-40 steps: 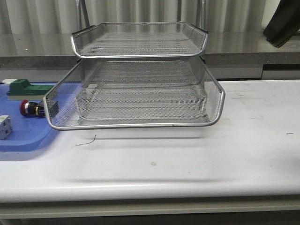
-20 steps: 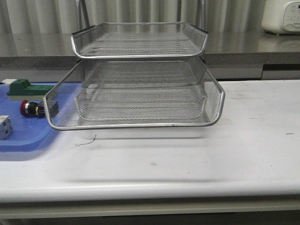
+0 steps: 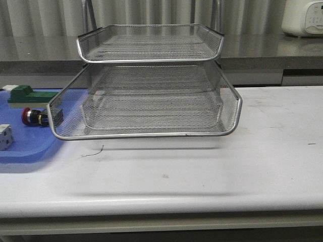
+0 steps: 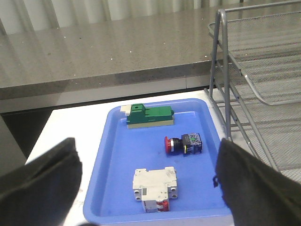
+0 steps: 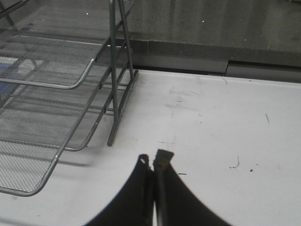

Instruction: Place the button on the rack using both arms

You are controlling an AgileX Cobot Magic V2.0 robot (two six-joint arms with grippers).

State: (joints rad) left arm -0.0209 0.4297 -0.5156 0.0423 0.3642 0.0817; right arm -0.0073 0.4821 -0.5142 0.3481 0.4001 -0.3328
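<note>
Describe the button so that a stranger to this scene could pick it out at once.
Find the blue tray left of the wire rack. The button lies on its side nearest the rack. Alone there it has a red round head; its neighbours are a green block and a white breaker.

The rack [image 3: 151,101] hides part of the button [image 3: 34,116]. The blue tray [image 3: 20,148] runs off the picture's side.

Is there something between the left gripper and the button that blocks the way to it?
Nothing visible does. In the left wrist view the open left gripper looks straight at the button lying on the blue tray; the green block and white breaker lie apart from it.
</note>
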